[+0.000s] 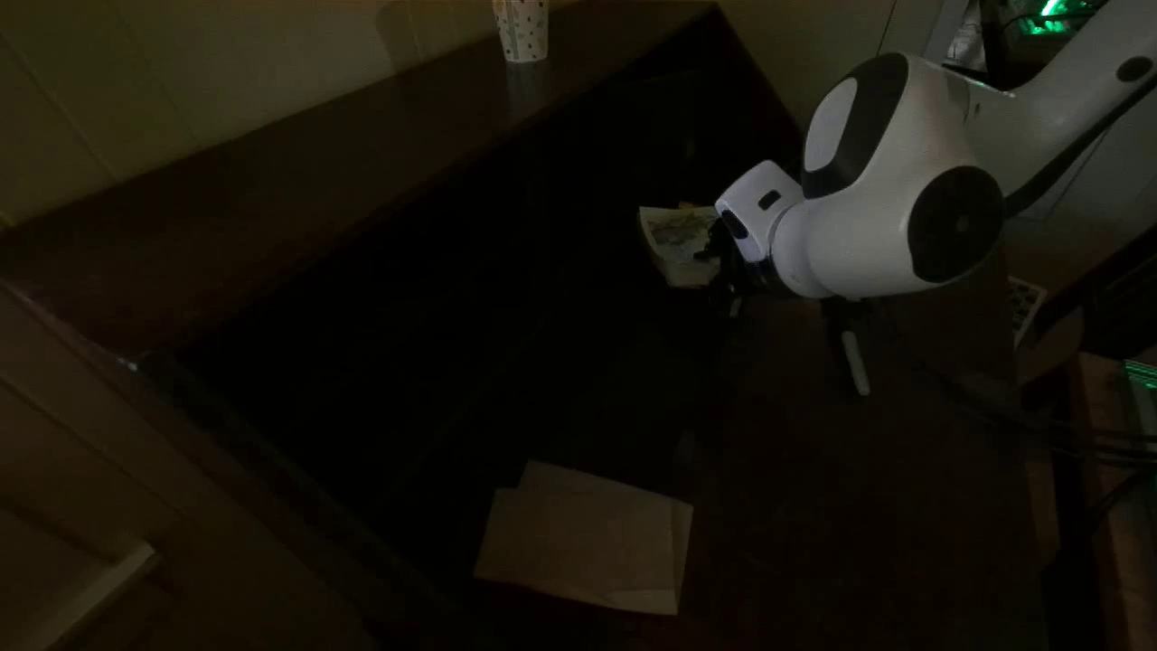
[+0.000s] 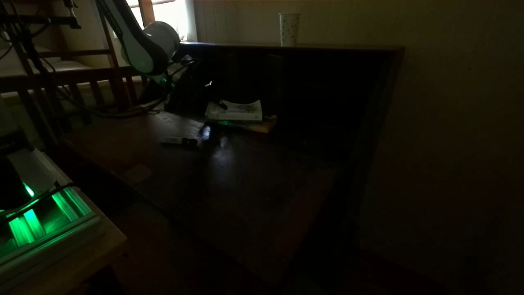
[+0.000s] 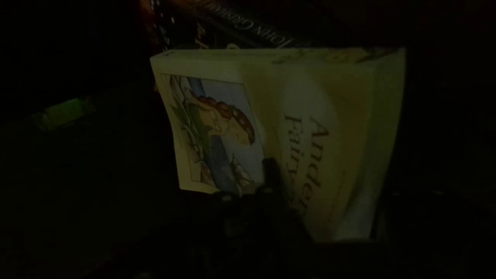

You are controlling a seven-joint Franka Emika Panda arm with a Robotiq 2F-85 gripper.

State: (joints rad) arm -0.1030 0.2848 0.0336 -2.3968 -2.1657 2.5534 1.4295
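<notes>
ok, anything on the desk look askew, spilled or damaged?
The fairy-tale book looks bowed rather than flat and sits crooked on the lower book, which juts out past it. No spill shows, but it's too dark to be sure.

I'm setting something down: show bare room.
The brown wooden ledge looks bare beside the speckled white paper cup, away from the black gripper. So, dimly, does the dark desk between white marker and tan papers. Crowded: gripper at pale illustrated paperback over a dark book.

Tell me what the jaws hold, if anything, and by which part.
Apparently the top book, by its near edge in the wrist view: one jaw lies over it, the other is hidden, so the grip can't be confirmed.
</notes>
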